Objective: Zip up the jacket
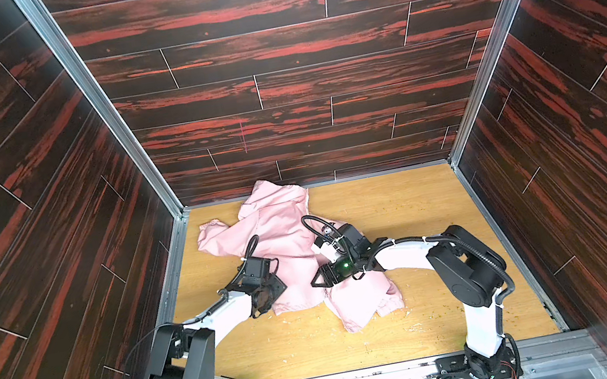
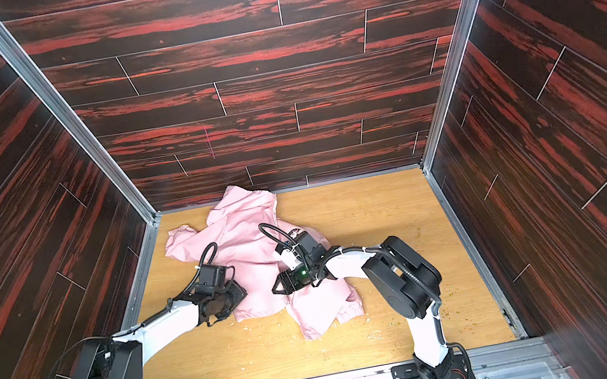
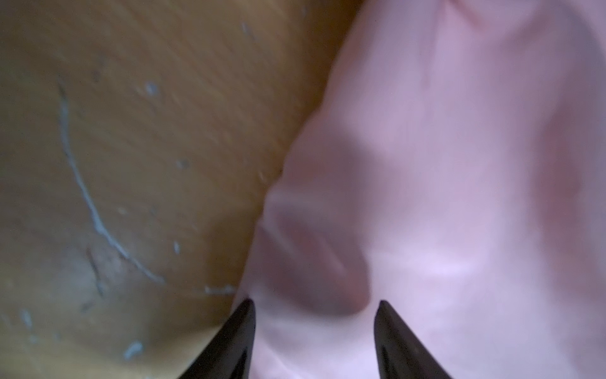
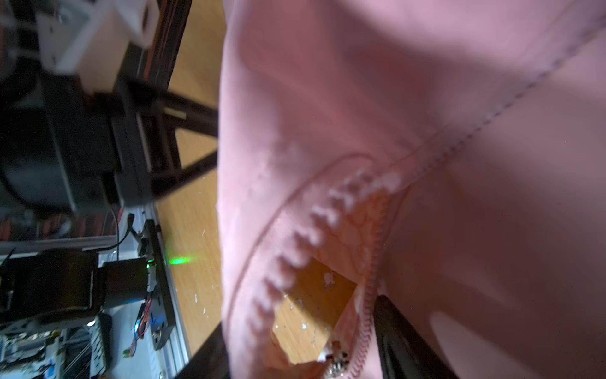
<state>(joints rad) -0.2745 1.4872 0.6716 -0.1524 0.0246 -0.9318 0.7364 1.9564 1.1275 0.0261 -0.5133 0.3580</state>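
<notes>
Left wrist view: the left gripper (image 3: 314, 303) has its jaws spread apart, with pink cloth of the jacket (image 3: 459, 197) in the gap, right at the cloth's edge beside the bare table (image 3: 131, 164). In the right wrist view the right gripper (image 4: 301, 315) has its jaws spread wide too, and the jacket's front edge with the zipper (image 4: 311, 226) runs between them. The zipper is open there: its two rows of teeth stand apart and the table shows through. In both top views the jacket lies crumpled on the wooden table, toward 12 o'clock and a little toward 9 o'clock. The left gripper is at the jacket's 7 o'clock side, by the hem. The right gripper is near the jacket's middle, toward 3 o'clock from the left one. One sleeve cuff (image 1: 211, 228) points to 10 o'clock, another (image 1: 391, 303) to 5 o'clock. Dark red walls (image 1: 270, 57) stand around the table.
</notes>
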